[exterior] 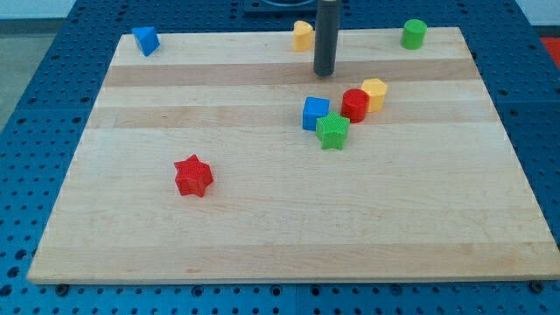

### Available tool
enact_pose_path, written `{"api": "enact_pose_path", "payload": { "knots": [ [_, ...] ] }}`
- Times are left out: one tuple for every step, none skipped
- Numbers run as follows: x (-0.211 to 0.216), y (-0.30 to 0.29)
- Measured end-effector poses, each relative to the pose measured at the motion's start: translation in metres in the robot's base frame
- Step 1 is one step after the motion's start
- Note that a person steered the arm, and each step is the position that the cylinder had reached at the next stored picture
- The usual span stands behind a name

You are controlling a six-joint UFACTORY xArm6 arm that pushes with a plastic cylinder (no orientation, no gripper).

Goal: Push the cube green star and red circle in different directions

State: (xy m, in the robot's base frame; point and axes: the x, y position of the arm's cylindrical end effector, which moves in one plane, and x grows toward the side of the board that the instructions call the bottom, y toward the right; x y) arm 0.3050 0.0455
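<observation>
A blue cube (315, 113), a green star (332, 131) and a red circle (354, 105) sit bunched together right of the board's middle. The green star touches the cube's lower right corner and lies just below the red circle. A yellow hexagon block (374, 94) leans against the red circle's upper right. My tip (325, 73) is at the end of the dark rod, above the cluster toward the view's top, a short gap from the blue cube and red circle.
A red star (193, 176) lies at lower left. A blue triangular block (145, 40) is at the top left corner, a yellow block (303, 36) at top middle beside the rod, a green cylinder (414, 33) at top right. The wooden board (262, 236) ends on a blue perforated table.
</observation>
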Motion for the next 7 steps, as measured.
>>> {"api": "enact_pose_path", "payload": {
  "knots": [
    [0.043, -0.003],
    [0.075, -0.003],
    [0.091, -0.003],
    [0.098, -0.003],
    [0.08, -0.003],
    [0.064, -0.003],
    [0.064, 0.001]
  ]
}}
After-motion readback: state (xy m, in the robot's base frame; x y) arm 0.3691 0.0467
